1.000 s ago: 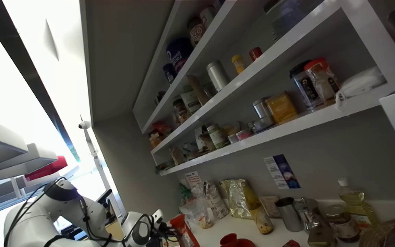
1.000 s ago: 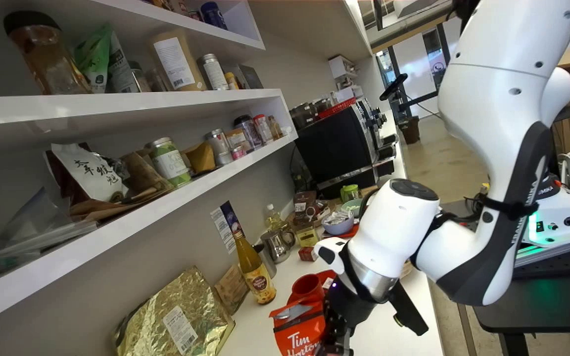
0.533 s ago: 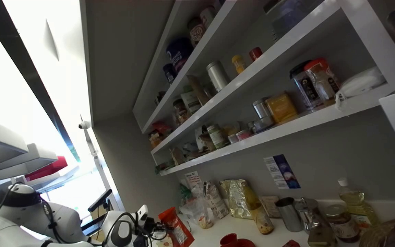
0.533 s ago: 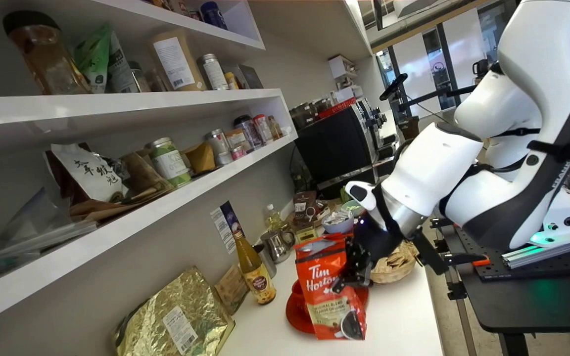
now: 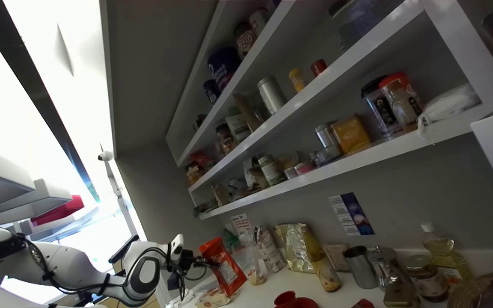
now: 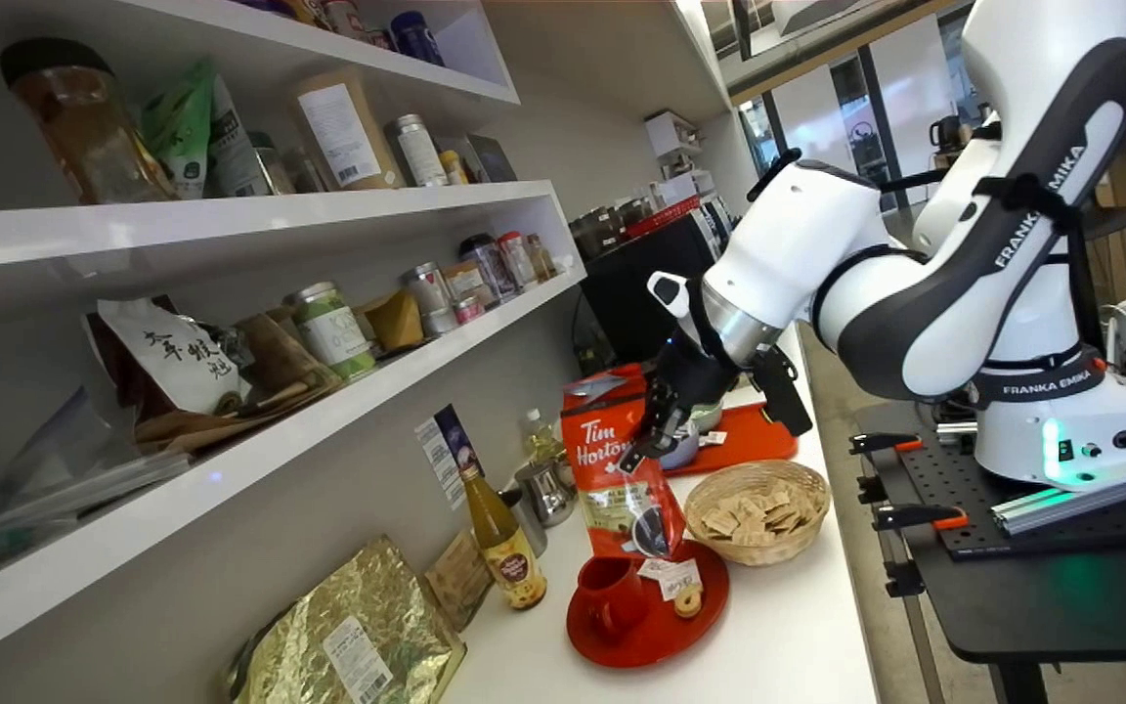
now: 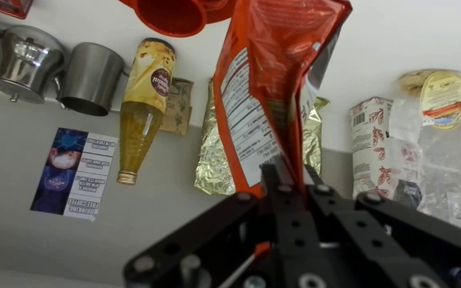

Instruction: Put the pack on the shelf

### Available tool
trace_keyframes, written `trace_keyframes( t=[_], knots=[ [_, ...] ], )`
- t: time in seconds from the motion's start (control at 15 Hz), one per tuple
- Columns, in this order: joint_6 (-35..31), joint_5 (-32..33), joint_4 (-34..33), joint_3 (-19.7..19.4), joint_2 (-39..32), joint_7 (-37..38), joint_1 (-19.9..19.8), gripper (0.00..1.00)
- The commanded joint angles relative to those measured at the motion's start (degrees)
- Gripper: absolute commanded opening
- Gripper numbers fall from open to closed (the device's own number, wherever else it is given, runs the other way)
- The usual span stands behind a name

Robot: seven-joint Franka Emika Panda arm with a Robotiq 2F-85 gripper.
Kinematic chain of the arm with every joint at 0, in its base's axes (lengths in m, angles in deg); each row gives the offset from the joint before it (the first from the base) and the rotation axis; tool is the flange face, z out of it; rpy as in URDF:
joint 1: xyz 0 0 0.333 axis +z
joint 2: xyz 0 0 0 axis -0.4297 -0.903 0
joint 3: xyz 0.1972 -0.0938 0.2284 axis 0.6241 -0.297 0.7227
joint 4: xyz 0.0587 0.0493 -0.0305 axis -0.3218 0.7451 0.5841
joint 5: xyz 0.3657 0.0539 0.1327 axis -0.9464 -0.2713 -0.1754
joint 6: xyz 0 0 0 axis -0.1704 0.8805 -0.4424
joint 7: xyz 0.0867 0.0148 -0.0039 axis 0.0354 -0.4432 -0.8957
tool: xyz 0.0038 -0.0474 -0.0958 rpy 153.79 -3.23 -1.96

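The pack point(image 6: 612, 464) is a tall red pouch with white and pale print. It hangs nearly upright in an exterior view and tilted in an exterior view point(image 5: 226, 269). My gripper point(image 7: 294, 174) is shut on the pack's side edge, one finger on each face; the pack also shows in the wrist view point(image 7: 243, 102), creased at the grip. It appears to be held above the counter, behind the red mug. The shelf point(image 5: 315, 176) is the lowest white board on the wall, above and apart from the pack; it also shows in an exterior view point(image 6: 231, 469).
Jars, tins and bags line the shelf, including a green-labelled jar point(image 6: 333, 332) and a white bag point(image 6: 172, 354). Below stand a gold foil bag point(image 6: 353, 626), a syrup bottle point(image 6: 502, 538), a red mug point(image 6: 612, 592) on a red plate and a cracker basket point(image 6: 758, 513).
My gripper has lifted the pack from low over the counter and carried it away from the gold foil bag. The red plate and basket now show more fully. The grip looks the same.
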Motion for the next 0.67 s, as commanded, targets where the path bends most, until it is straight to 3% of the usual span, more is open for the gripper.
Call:
trace_keyframes(
  t=[0.0,0.33,0.6],
  knots=[
    [4.5,-7.4,0.0,-8.4,0.8,-10.5,4.6,0.01],
    [9.9,-18.3,0.1,-19.6,2.5,-26.7,6.7,0.01],
    [13.6,-22.0,0.2,-30.1,2.1,-39.5,5.9,0.01]
  ],
)
